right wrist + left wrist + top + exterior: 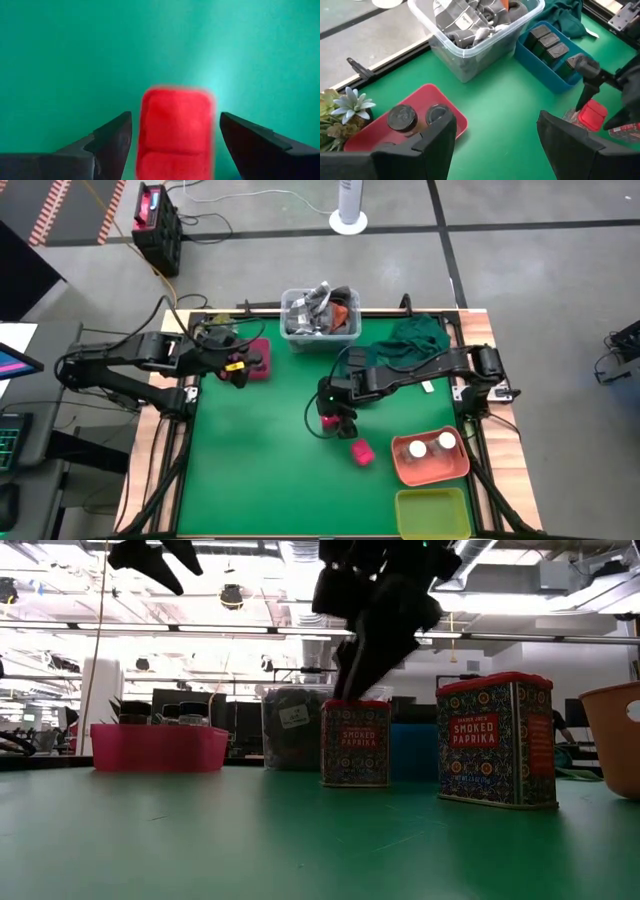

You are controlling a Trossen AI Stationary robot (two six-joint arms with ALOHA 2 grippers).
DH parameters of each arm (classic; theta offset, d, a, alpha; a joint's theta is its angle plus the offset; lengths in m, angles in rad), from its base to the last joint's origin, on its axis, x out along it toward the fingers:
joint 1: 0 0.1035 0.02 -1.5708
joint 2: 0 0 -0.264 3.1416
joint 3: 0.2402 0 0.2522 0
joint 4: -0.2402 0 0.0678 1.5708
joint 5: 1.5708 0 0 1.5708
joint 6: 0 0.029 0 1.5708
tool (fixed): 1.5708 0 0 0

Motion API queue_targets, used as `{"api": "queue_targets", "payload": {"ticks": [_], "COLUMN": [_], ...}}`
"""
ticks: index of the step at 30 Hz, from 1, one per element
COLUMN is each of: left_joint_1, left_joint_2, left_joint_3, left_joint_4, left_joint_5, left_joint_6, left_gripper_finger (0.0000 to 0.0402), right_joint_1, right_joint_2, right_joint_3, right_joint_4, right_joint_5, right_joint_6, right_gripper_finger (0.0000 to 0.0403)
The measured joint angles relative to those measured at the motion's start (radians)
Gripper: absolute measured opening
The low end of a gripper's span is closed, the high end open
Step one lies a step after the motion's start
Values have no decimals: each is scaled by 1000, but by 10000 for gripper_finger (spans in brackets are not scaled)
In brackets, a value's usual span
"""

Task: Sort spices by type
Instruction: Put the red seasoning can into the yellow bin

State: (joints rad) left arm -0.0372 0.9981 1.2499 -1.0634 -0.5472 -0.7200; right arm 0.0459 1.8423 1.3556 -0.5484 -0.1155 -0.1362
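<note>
The right gripper [333, 418] hangs near the table's centre, fingers spread apart over a red-lidded paprika tin [175, 131], nothing clamped yet, seemingly lined up to straddle it; a second paprika tin [362, 451] stands at its five o'clock. At four o'clock the orange tray [431, 471] holds two white-capped jars [431, 446], grouped by kind. At ten o'clock the left gripper [236, 366] waits, fingers apart, over the pink tray [431, 95] holding dark round jars [402, 117]; dark grey boxes [549, 43] fill the blue tray [536, 68].
</note>
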Motion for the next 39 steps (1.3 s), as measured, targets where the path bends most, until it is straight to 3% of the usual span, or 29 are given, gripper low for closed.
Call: {"api": "queue_targets", "payload": {"ticks": [11, 18, 21, 25, 34, 39], "left_joint_1": [0, 0, 0, 0, 0, 0], "left_joint_2": [3, 3, 3, 3, 3, 3], "left_joint_3": [0, 0, 0, 0, 0, 0], "left_joint_4": [-57, -71, -71, -71, -72, -70], "left_joint_5": [45, 45, 45, 45, 26, -18], "left_joint_6": [4, 9, 12, 12, 20, 12], "left_gripper_finger": [263, 263, 263, 263, 263, 263], "right_joint_1": [20, 19, 19, 16, 54, 150], "right_joint_2": [47, 45, 43, 42, 22, -61], "right_joint_3": [-4, -1, 4, 75, 381, 409], "right_joint_4": [-25, -42, -63, -206, -673, -738], "right_joint_5": [7, 9, 9, 9, 12, 8], "right_joint_6": [-4, -25, -23, -23, -20, 89], "right_gripper_finger": [320, 246, 240, 240, 240, 240]}}
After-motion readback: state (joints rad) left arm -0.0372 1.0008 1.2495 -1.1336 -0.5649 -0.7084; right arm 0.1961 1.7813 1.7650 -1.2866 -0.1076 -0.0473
